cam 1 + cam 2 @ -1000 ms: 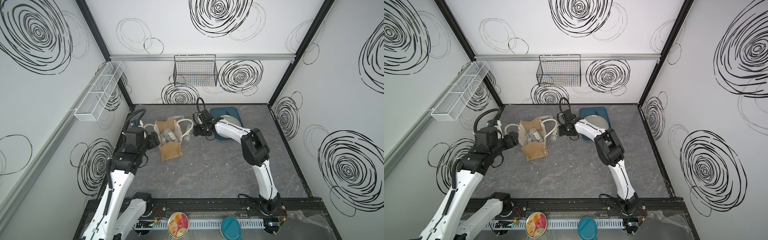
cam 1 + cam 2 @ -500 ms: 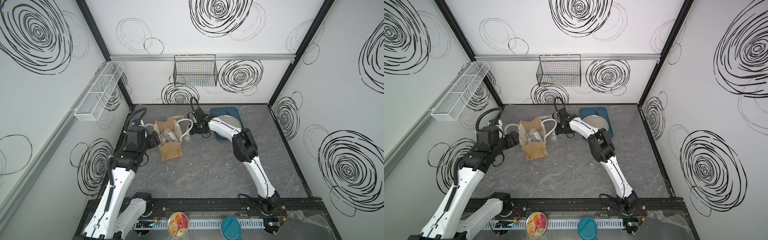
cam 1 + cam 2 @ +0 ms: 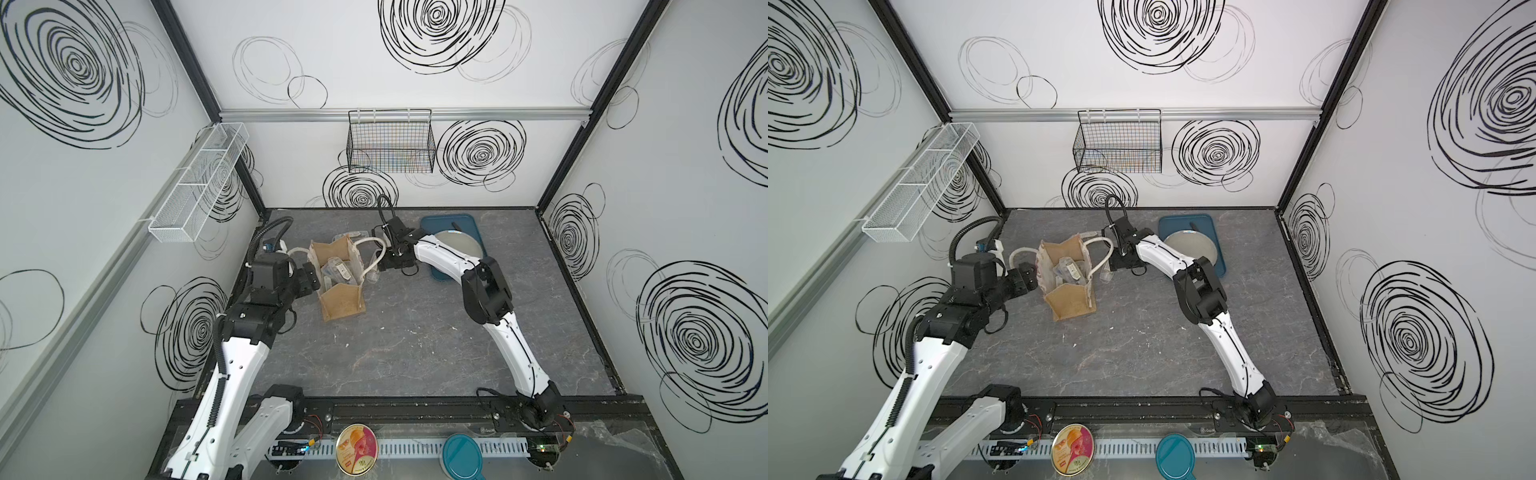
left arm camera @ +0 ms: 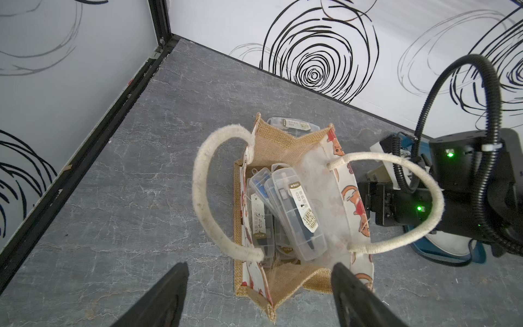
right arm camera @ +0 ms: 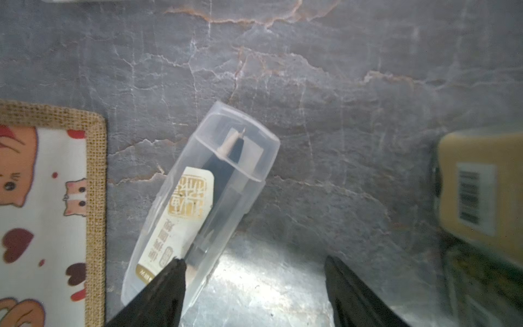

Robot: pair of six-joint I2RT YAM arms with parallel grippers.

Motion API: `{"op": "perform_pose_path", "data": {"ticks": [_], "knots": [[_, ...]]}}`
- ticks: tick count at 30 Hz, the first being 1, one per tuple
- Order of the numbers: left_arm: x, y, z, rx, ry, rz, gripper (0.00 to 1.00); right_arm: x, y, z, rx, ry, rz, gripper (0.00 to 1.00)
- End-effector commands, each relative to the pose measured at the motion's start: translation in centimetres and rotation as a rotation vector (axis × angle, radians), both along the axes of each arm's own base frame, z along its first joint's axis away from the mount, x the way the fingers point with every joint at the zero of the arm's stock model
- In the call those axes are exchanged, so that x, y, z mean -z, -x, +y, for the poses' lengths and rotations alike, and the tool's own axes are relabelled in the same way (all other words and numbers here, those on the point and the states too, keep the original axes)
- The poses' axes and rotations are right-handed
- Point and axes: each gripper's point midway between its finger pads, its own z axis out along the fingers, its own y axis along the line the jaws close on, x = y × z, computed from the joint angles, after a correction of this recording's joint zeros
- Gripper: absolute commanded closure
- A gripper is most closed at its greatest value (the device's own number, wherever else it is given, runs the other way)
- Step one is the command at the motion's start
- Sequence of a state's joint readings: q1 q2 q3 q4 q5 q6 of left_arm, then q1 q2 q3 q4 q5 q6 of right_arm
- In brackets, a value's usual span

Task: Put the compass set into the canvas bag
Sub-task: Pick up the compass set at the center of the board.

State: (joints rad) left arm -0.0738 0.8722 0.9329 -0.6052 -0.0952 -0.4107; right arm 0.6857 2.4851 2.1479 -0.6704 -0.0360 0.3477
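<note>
Right fingers (image 5: 164, 288): spread wide, nothing pinched between them. They're down low over the worktop (image 5: 339, 85), and one tip overlaps the near end of the compass set. Can't tell if it's actually touching.
Compass set (image 5: 203, 198): clear plastic case lying flat on the worktop, outside the bag and just beside its printed side panel. Dark compass with a metal point inside, white and gold label on top. Shows in both top views (image 3: 372, 276) (image 3: 1106, 274), right under the rope handle on that side.
Left fingers (image 4: 167, 294): also wide open and holding nothing, hanging above the bag's near end.
Canvas bag (image 4: 283, 141): standing upright on the worktop with its mouth open, between the two arms (image 3: 340, 299).
Inside the bag: a few more clear cases (image 4: 300, 215) stacked at a slant.
Handles: two thick white rope loops, one flopped out to each side (image 4: 203, 192) (image 4: 396, 235).
Behind the bag: another clear case (image 4: 291, 126) on the worktop, against the far end.
Yellow thing (image 5: 478, 192): has a barcode sticker, too blurry to say more.
Blue tray (image 3: 469, 224): behind the right arm near the back wall, with a round silver disc (image 3: 459, 245) on it.
Walls: black wire basket (image 3: 390, 145) on the back one, white mesh shelf (image 3: 199, 183) on the left one.
Front rail: a round printed tin (image 3: 356, 449) and a teal lid (image 3: 462, 461).
</note>
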Motion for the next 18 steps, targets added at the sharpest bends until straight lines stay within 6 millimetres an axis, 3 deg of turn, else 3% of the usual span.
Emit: {"op": "perform_pose_path", "data": {"ticks": [1,5,13,18], "knots": [[-0.2,0.1,0.4,-0.011,-0.013,-0.014,0.17,1.4,1.8,-2.5,0.022,0.115,0.051,0.21],[-0.1,0.0,0.3,-0.012,-0.008,-0.016,0.18,0.3,1.9,-2.3,0.022,0.064,0.043,0.21],[0.3,0.3,0.5,-0.017,-0.013,-0.006,0.18,-2.0,1.9,1.8,-0.044,-0.102,-0.003,0.16],[0.6,0.4,0.6,-0.021,-0.013,-0.001,0.17,-2.0,1.3,1.9,-0.02,-0.067,-0.033,0.16]]}}
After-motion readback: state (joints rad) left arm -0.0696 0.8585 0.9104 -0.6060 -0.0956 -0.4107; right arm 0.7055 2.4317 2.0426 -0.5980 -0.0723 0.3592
